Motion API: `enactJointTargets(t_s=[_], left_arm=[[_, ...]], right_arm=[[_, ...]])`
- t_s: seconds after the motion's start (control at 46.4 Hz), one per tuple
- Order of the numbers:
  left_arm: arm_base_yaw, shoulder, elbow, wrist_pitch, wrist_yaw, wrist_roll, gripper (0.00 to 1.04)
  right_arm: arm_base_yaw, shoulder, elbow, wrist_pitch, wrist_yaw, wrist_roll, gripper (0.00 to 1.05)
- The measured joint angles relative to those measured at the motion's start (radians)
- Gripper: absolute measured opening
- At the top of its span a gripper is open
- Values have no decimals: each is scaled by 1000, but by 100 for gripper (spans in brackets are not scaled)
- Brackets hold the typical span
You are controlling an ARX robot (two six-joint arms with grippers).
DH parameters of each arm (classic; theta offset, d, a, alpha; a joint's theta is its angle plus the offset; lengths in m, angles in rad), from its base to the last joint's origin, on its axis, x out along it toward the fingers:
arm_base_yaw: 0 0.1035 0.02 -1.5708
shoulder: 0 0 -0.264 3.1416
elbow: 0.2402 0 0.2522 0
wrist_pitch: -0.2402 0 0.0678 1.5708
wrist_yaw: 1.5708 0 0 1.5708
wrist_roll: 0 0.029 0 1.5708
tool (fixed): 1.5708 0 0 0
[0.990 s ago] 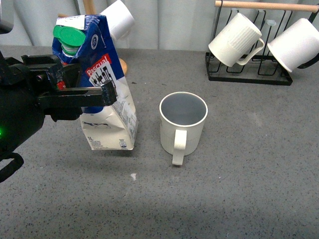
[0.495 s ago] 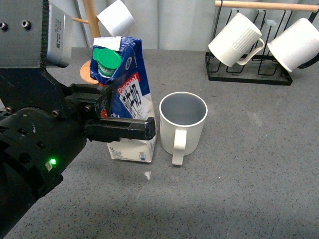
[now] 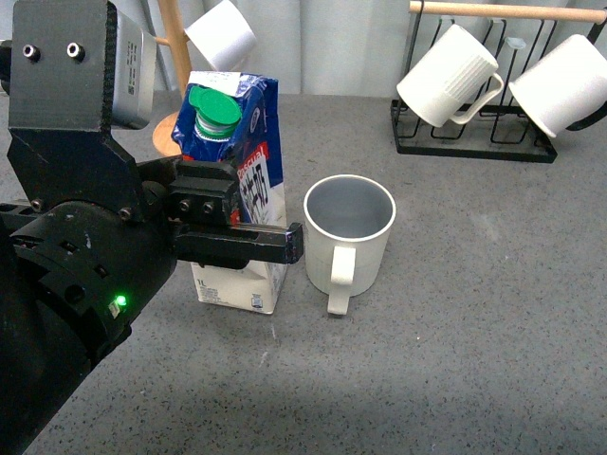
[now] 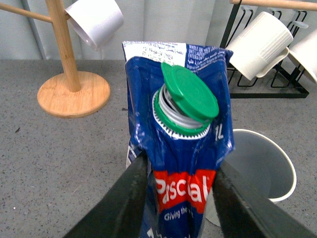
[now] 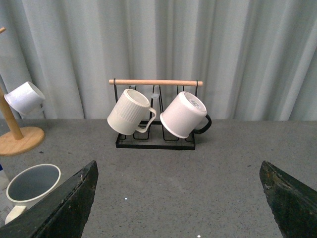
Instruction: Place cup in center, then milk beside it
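Milk (image 3: 239, 199) stands between the left gripper's opening fingers just beside the cup (image 3: 347, 232) at table centre, so keep its base flat while letting go, while the right gripper (image 5: 178, 208) hangs wide open, well clear.

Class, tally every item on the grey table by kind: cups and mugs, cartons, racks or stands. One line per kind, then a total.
Cups and mugs: 4 (cup, ribbed mug and smooth mug on the rack, small cup on the stand)
Cartons: 1 (milk)
Racks or stands: 2 (wire rack, wooden stand)
Total: 7
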Motion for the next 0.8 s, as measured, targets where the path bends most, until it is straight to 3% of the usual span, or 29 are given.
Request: enactJointTargets(t_s=[0.409, 0.797], left_arm=[[14, -134, -14, -48, -3, -5, 98], [182, -314, -14, -270, 3, 2, 97]], right_arm=[[0, 0, 0, 0, 0, 0, 95], [0, 0, 0, 0, 0, 0, 95]])
